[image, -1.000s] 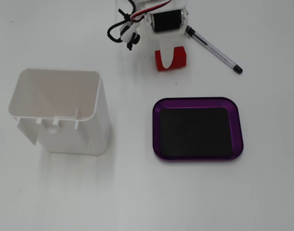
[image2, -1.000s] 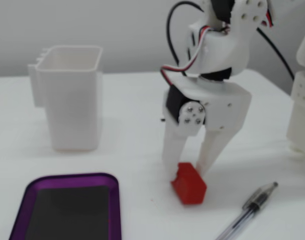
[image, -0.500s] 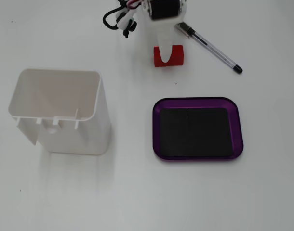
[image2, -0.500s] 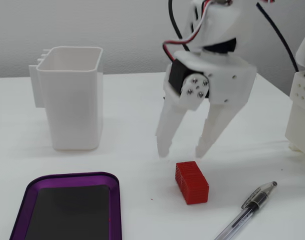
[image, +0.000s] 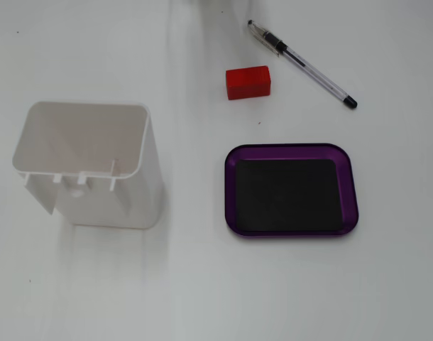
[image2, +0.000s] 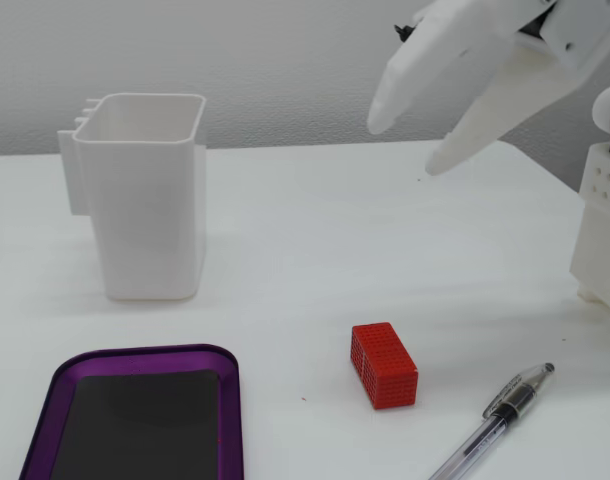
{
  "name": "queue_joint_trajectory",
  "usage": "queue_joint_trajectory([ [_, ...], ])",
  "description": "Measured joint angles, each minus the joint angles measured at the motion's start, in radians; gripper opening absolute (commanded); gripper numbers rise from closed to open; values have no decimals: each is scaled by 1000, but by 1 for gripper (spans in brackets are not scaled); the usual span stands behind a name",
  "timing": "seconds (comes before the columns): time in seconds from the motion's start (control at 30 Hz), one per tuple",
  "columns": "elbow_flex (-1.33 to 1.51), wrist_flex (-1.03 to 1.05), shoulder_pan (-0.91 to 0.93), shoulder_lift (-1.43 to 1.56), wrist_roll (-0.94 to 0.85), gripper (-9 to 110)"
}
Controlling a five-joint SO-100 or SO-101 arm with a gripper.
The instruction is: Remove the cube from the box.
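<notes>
A: Going left to right in the lower fixed view, what is lying around the white two-finger gripper [image2: 413, 145]?

B: The tall white plastic container [image2: 145, 195] is standing far to its left. The shallow opaque purple tray [image2: 145, 362] is sitting below-left, holding nothing.

A: And the small ribbed red plastic block [image2: 383, 365]?

B: It is resting on the white table [image2: 285, 230], well below the gripper, outside the tray. The clear ballpoint pen [image2: 495, 420] is lying lower right. The gripper is hanging wide apart, holding nothing.

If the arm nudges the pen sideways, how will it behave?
The pen would probably roll: its barrel looks round and it lies flat on the smooth table. It looks light, thin plastic, so a slight push should move it. The open end effector hangs above, touching nothing.
</notes>
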Motion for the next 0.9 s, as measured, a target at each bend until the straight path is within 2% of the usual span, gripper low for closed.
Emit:
queue_joint_trajectory([
  [0.27, 509, -107, 255, 488, -5, 15],
  [0.4, 653, -52, 322, 523, 11, 15],
  [0.63, 681, -6, 288, 523, 167, 15],
  [0.9, 693, -6, 92, 523, 236, 15],
])
